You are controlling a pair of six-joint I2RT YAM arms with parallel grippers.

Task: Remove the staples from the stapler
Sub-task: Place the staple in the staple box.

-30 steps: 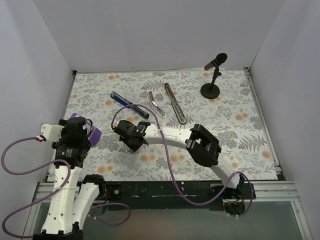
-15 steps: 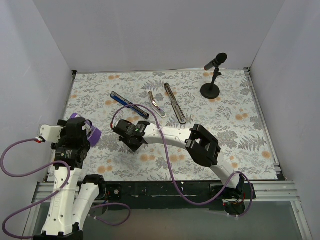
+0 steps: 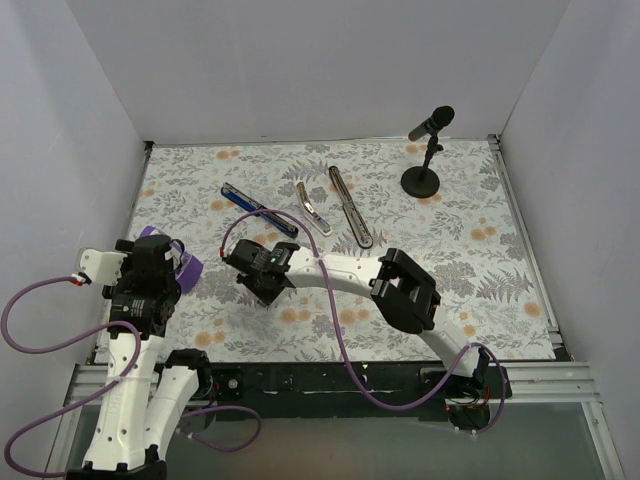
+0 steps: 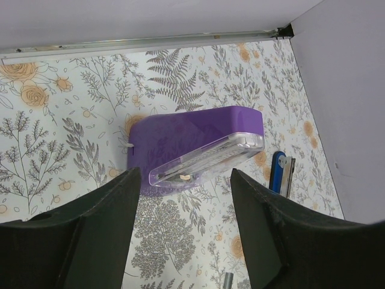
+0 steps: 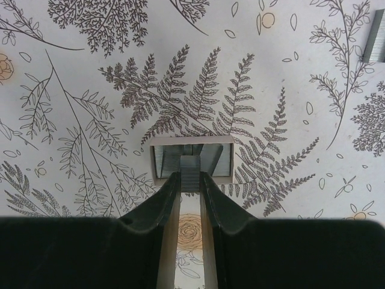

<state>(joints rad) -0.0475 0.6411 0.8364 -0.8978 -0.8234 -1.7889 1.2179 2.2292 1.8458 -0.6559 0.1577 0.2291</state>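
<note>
The stapler lies opened out at the back of the mat: blue-and-black arm, silver channel, black base. My right gripper points down at mid-left. In the right wrist view it is shut on a short grey strip of staples, held over a small white box of staples. My left gripper stands open at the left edge; in its wrist view the fingers have nothing between them. The blue arm's tip shows at the right.
A small purple block with a clear face lies just ahead of the left gripper. A black microphone on a round stand is at the back right. Another loose staple strip lies on the mat. White walls enclose three sides.
The right gripper has edged very slightly to the left with the staples in it. The left arm and the stapler parts have not moved.
</note>
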